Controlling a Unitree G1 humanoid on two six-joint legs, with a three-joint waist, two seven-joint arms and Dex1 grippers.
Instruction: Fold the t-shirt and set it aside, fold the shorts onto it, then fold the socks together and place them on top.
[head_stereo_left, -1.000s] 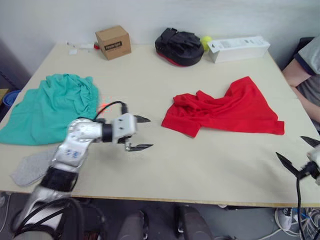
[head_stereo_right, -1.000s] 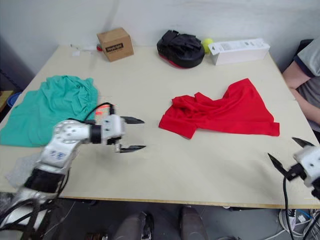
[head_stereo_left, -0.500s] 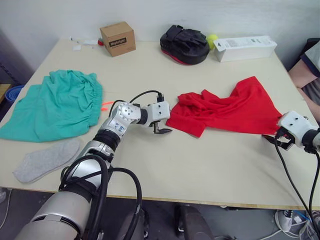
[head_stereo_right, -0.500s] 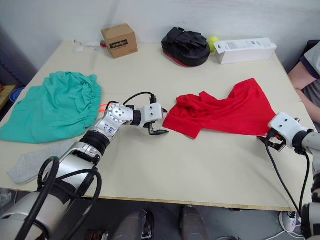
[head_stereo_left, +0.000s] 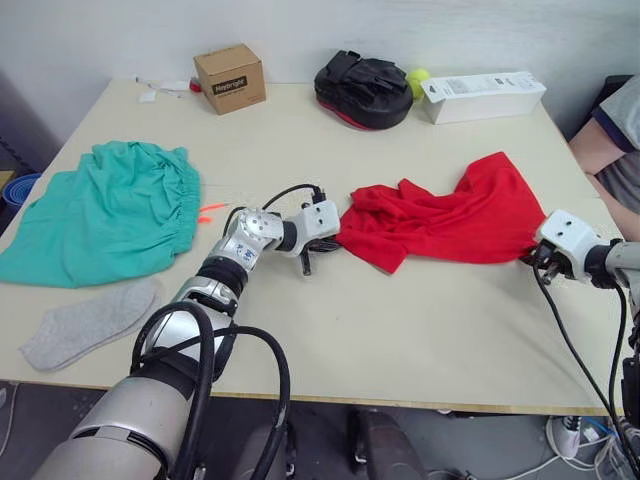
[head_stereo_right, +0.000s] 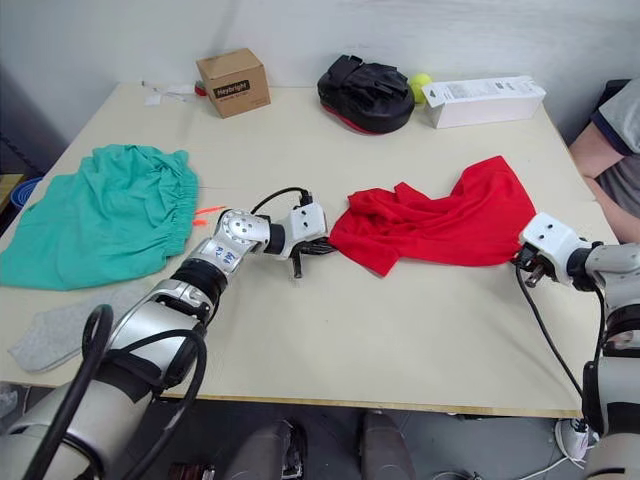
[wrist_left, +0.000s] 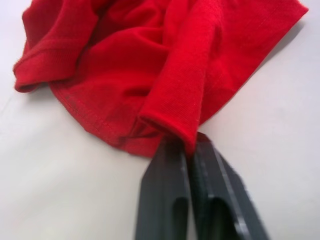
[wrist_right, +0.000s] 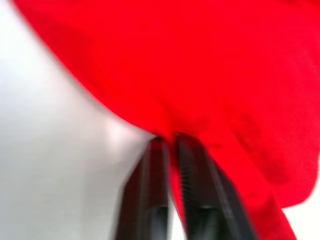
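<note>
Red t-shirt (head_stereo_left: 448, 222) lying crumpled on the right half of the table (head_stereo_left: 400, 330), bunched up with folds all over. Pinched at both ends right now: left gripper (wrist_left: 189, 150) clamped down on a fold at the shirt's left edge, fingers (wrist_left: 162, 195) pressed together with the hem tucked between them, pretty clear in the left wrist view. Right gripper (wrist_right: 171, 145) doing the same at the shirt's right edge, fingers closed tight on red fabric. So basically stretched between the two arms, still flat on the tabletop. Teal-green shorts (head_stereo_left: 105, 215) well apart on the left side of the table, spread out loosely, orange drawstring (head_stereo_left: 210, 211) poking out toward the middle. Grey socks (head_stereo_left: 88, 325) lying flat just below the shorts near the front edge, looking like one sock shape. Along the back edge: cardboard box (head_stereo_left: 229, 78), black bag (head_stereo_left: 365, 90), yellow-green ball (head_stereo_left: 416, 80) just beside the bag, and a long white box (head_stereo_left: 484, 97). A person's arm and sleeve (head_stereo_left: 605, 135) at the far right side.
</note>
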